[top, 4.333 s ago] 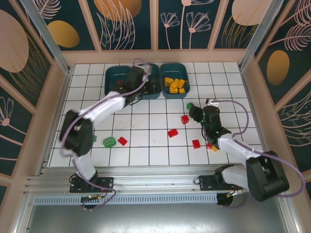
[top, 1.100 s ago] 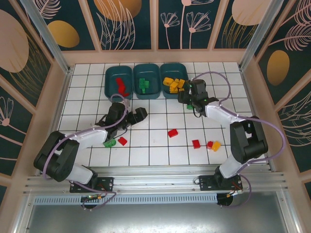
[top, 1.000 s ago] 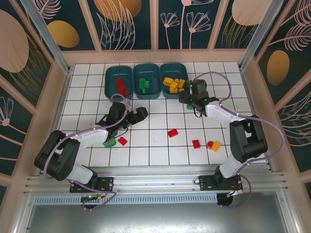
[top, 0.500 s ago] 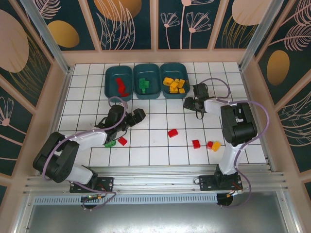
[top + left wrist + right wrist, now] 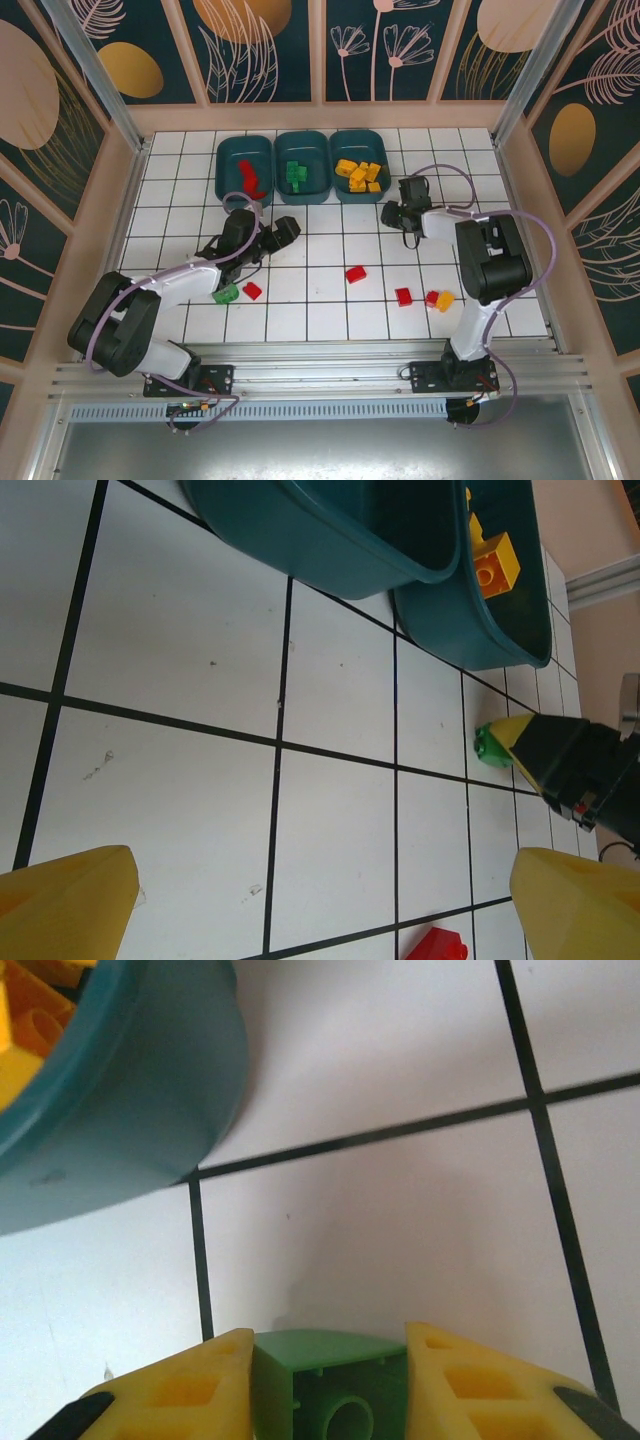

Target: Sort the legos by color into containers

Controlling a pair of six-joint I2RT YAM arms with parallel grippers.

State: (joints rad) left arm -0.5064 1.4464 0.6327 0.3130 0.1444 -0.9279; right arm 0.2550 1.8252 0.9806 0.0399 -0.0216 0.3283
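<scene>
Along the twelve o'clock edge of the tiled table (image 5: 450,160), three teal containers stood in a row: the red-filled container (image 5: 245,200), the green-filled container (image 5: 302,198) and the yellow-filled container (image 5: 360,196). Just off the yellow-filled container's five o'clock corner, the right gripper (image 5: 389,212) lay low on the tiles. In the wrist view its yellow fingers (image 5: 190,1395) pressed against both sides of the pinched green lego (image 5: 330,1390), which rested on a white tile.

The left gripper (image 5: 283,231) hung at six o'clock of the green-filled container, well apart from it. Its jaws were spread wide with nothing between them.

Loose pieces lay toward the six o'clock side:
- a loose green lego (image 5: 225,294), with a left red lego (image 5: 252,290) just beside it
- a middle red lego (image 5: 355,273)
- a right red lego (image 5: 403,296)
- a far red lego (image 5: 432,298) touching a yellow lego (image 5: 446,298) at four o'clock
</scene>
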